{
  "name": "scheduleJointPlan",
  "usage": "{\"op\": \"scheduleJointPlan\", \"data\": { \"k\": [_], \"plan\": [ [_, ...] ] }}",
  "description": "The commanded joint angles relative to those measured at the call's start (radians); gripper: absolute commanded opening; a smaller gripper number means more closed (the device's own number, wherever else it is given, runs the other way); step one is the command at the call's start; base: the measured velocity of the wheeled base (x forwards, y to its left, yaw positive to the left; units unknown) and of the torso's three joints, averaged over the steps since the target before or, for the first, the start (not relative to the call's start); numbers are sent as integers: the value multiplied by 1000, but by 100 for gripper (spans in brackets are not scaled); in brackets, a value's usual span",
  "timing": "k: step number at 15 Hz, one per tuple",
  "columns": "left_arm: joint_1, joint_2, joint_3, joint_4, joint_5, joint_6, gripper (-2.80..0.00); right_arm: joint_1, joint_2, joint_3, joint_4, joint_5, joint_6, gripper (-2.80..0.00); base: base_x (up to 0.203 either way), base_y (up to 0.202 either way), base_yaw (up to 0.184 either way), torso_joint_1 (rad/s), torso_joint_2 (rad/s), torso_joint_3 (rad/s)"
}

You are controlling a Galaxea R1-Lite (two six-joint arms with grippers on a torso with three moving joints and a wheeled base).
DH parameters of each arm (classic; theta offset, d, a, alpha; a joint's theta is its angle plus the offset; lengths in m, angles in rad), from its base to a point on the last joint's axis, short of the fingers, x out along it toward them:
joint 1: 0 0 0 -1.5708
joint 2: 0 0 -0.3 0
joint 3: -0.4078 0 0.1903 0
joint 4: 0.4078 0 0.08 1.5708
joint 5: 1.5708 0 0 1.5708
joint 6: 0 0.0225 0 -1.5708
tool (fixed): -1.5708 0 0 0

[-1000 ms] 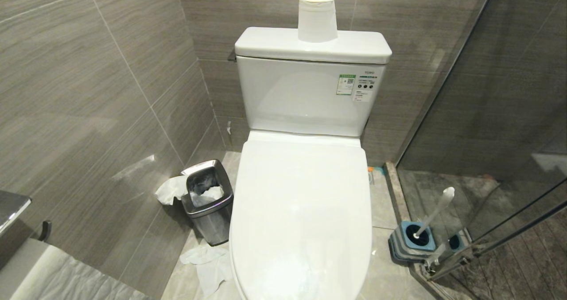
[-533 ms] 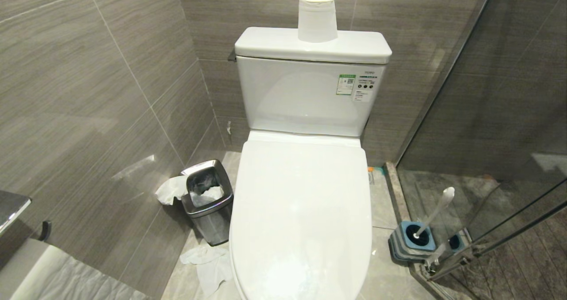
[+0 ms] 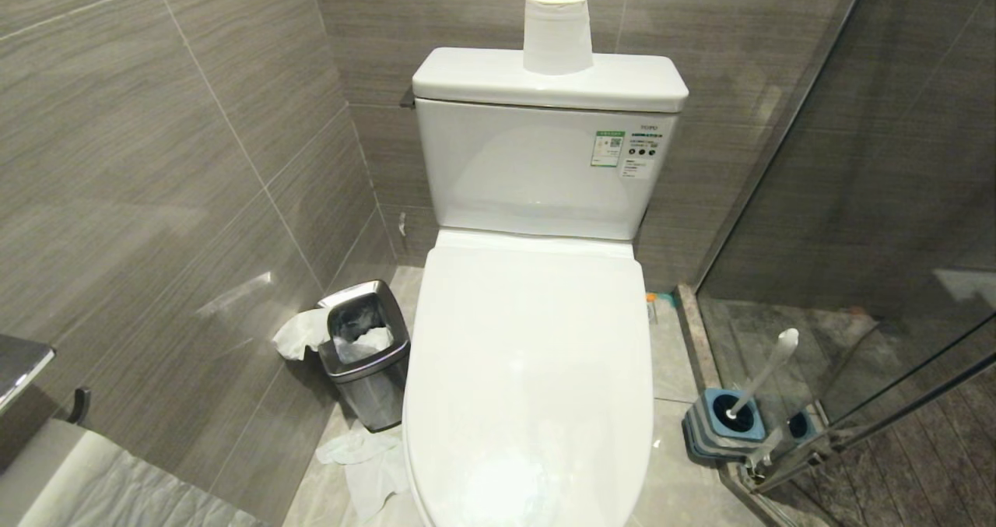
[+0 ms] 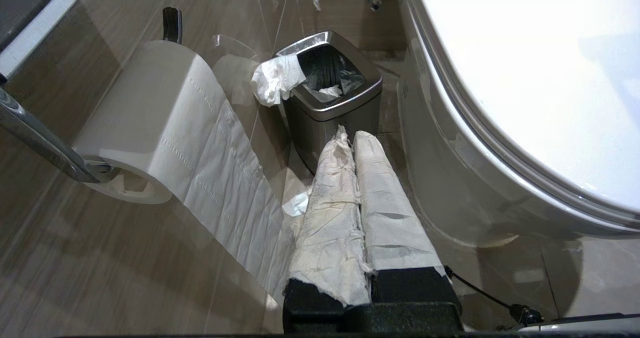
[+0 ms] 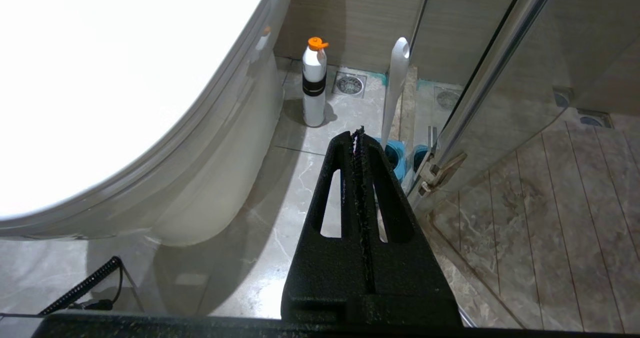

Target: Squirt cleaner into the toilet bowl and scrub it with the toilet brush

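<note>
The white toilet bowl [image 3: 436,433] fills the middle of the head view with its lid [image 3: 529,356] down, so the basin is hidden. The toilet brush [image 3: 766,371] stands tilted in a blue-grey holder [image 3: 720,426] on the floor to the toilet's right, its whitish handle [image 5: 397,78] just beyond my right gripper [image 5: 356,136], which is shut and empty. The cleaner, a white bottle with an orange cap [image 5: 314,86], stands beside the bowl's base. My left gripper [image 4: 350,136], its fingers wrapped in white, is shut and empty beside the bowl [image 4: 450,178]. Neither arm shows in the head view.
A steel waste bin [image 3: 366,348] with tissue sits left of the toilet, and crumpled paper [image 3: 366,465] lies on the floor. A paper roll [image 3: 556,33] stands on the tank. A wall paper roll [image 4: 150,128] hangs at left. A glass shower door [image 3: 856,278] bounds the right.
</note>
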Motion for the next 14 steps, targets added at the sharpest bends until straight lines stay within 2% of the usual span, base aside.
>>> {"op": "scheduleJointPlan", "data": {
  "k": [1, 3, 8, 9, 12, 13, 14],
  "plan": [
    [0, 2, -2, 0, 6, -11, -280, 0, 1, 0, 0, 1, 0, -280, 0, 0, 0, 0, 0, 0],
    [0, 2, -1, -2, 22, -77, -280, 0, 1, 0, 0, 0, 0, -280, 0, 0, 0, 0, 0, 0],
    [0, 2, -2, 2, 25, -67, -280, 0, 1, 2, 0, 1, 0, -280, 0, 0, 0, 0, 0, 0],
    [1, 2, -3, 8, 20, -51, -280, 0, 1, 0, 0, 1, 0, -280, 0, 0, 0, 0, 0, 0],
    [1, 3, -3, 11, -11, 51, -280, 0, 1, 0, 0, -1, 0, -280, 0, 0, 0, 0, 0, 0],
    [1, 2, -2, 8, -8, 44, -280, 0, 1, 0, 0, 1, 0, -280, 0, 0, 0, 0, 0, 0],
    [0, 2, -2, 4, 2, -3, -280, 0, 1, 0, -1, 1, 0, -280, 0, 0, 0, 0, 0, 0]
  ]
}}
